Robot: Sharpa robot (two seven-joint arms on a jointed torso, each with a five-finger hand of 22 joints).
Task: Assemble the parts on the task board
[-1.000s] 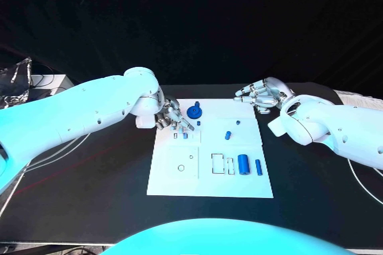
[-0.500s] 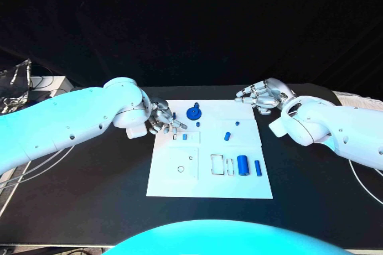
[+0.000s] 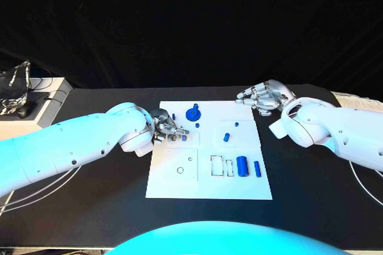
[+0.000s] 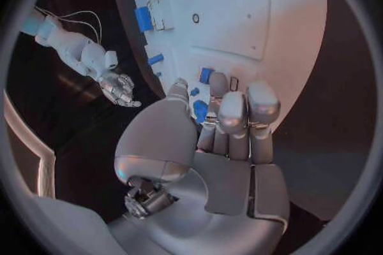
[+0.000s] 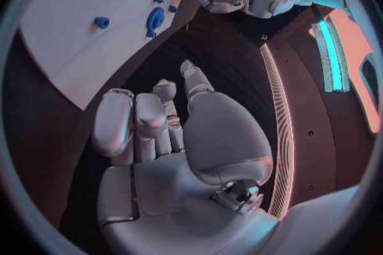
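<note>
Both hands [image 3: 170, 131] [image 3: 259, 95] beside task board [image 3: 184, 180]

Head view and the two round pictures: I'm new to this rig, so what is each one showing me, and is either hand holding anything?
The square picture looks down from the robot's head at a black table with a white task board carrying small blue parts. The left hand sits over the board's left edge, fingers curled by a small blue part; whether it grips that part cannot be told. The right hand hovers beyond the board's far right corner, holding nothing. Each round picture comes from a wrist camera behind that hand: left hand, right hand. A blue cylinder lies unplaced.
</note>
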